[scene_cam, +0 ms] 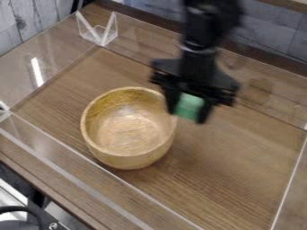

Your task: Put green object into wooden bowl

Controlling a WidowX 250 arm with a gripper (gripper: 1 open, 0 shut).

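Camera view: pincer [192,106] clamped on green object [189,106], held upright just right of wooden bowl [128,127] above table [240,171]; probably light, stiff, matte block, best gripped across flat faces.

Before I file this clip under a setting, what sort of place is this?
Probably a lab test bench, not a home. A wood-grain table is fenced by clear plastic walls, and a black gripper holds the green object beside a wooden bowl.
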